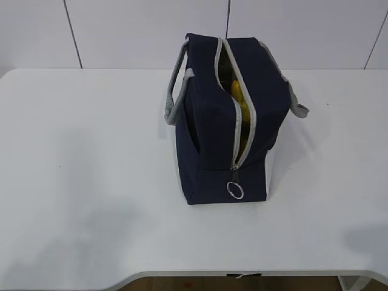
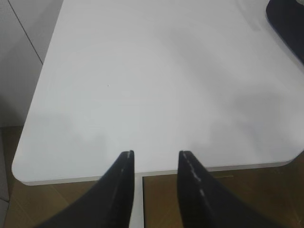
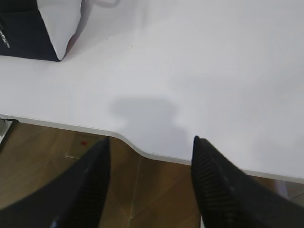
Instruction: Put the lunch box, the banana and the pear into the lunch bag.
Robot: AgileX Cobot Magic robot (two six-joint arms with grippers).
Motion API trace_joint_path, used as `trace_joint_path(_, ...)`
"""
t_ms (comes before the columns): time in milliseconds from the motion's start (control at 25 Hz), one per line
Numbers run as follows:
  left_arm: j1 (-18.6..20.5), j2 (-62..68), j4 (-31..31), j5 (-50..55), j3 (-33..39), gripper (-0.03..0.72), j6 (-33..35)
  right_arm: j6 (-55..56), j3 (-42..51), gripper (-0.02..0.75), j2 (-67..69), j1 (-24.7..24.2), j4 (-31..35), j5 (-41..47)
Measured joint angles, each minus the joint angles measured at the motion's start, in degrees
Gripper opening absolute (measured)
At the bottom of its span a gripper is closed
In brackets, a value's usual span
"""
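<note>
The navy lunch bag [image 1: 212, 133] stands upright in the middle of the white table [image 1: 91, 157], its grey zipper open along the top and down the front to the ring pull [image 1: 235, 190]. Something yellow [image 1: 236, 92] shows through the slit; I cannot tell whether it is the banana or the pear. The lunch box is hidden. Neither arm appears in the exterior view. My left gripper [image 2: 156, 153] hangs open and empty over the table's front left edge, with a bag corner [image 2: 289, 19] far off. My right gripper [image 3: 151, 138] is open and empty over the front edge, away from the bag [image 3: 28, 33].
Grey strap handles [image 1: 174, 91] stick out on both sides of the bag. A white panelled wall runs behind the table. The table's front edge [image 3: 142, 152] has a curved cut-out, with wooden floor below.
</note>
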Motion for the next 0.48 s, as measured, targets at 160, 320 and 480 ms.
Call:
trace_joint_path(160, 0.00, 0.00, -0.10, 0.00, 0.00, 0.237, 0.00, 0.00, 0.00, 0.442, 0.00, 0.00, 0.00, 0.00)
trace_joint_path(320, 0.00, 0.00, -0.95, 0.10, 0.00, 0.237, 0.00, 0.00, 0.00, 0.442, 0.00, 0.00, 0.00, 0.00)
trace_joint_path(480, 0.00, 0.00, -2.58, 0.10, 0.00, 0.236, 0.00, 0.00, 0.00, 0.442, 0.00, 0.00, 0.00, 0.00)
